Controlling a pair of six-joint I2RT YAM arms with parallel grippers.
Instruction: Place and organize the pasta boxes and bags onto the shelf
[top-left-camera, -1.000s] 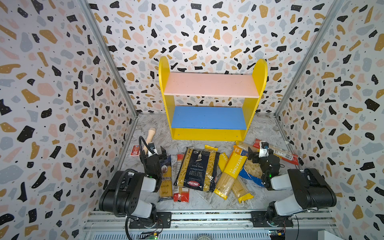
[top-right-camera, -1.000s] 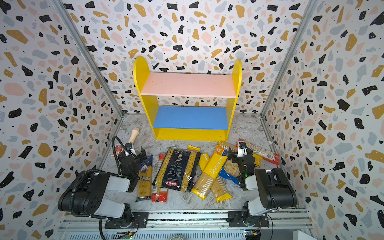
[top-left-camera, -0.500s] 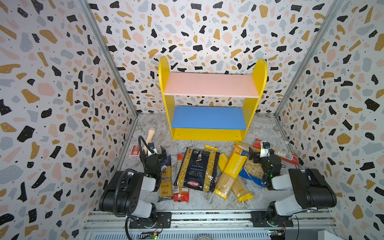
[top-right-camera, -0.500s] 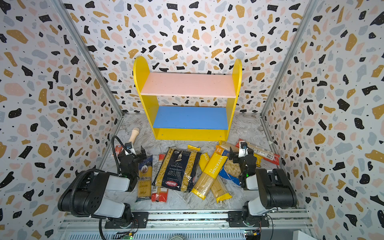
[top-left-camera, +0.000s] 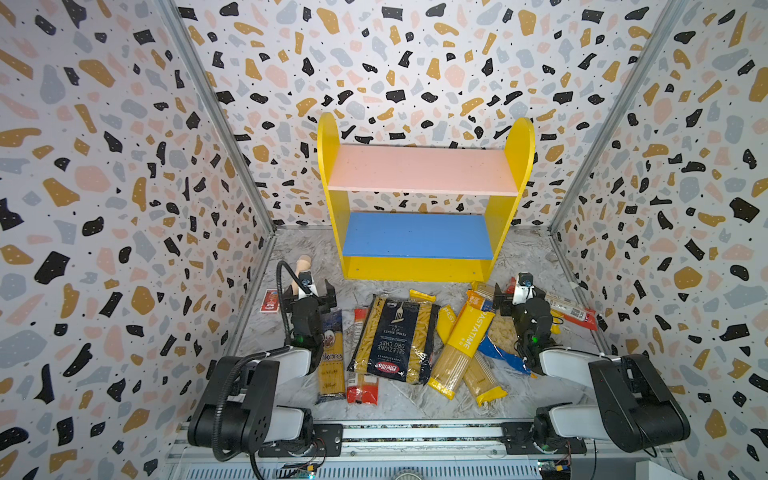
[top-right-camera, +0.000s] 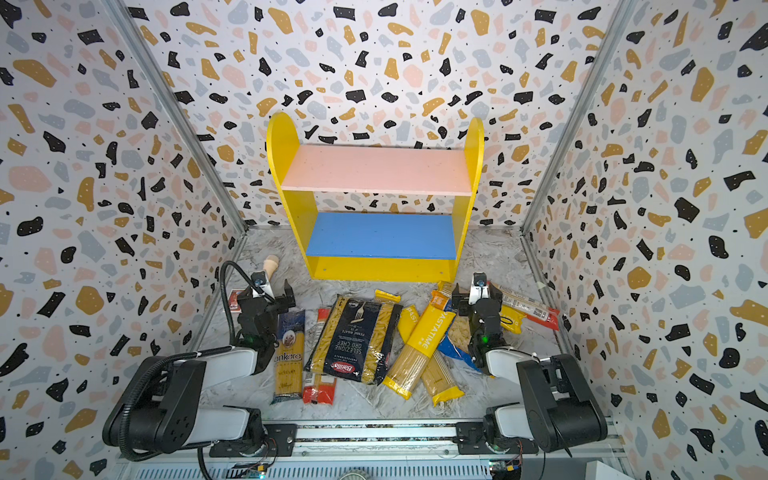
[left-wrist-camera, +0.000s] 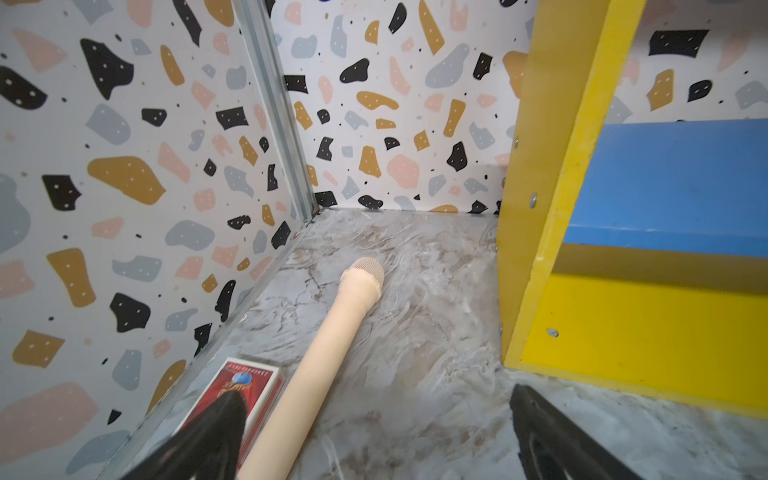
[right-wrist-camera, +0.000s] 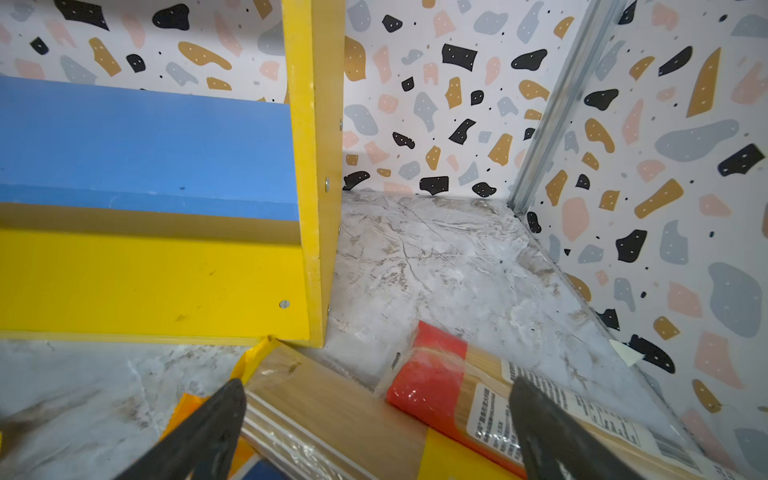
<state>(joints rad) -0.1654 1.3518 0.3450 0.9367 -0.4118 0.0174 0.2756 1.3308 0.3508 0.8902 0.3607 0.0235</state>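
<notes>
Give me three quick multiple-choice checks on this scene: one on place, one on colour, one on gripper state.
1. Where is the Barilla bag relative to the shelf?
A) on it
B) on the floor in front of it
C) behind it

2. The upper board is:
A) blue
B) green
C) pink

3. The left gripper and right gripper are:
A) both open and empty
B) both shut
C) both holding packs

Answers:
1 B: both top views show it lying flat between the shelf and the arms.
2 C: it shows pink in both top views, above the blue one.
3 A: each wrist view shows the jaws spread wide with nothing gripped.
</notes>
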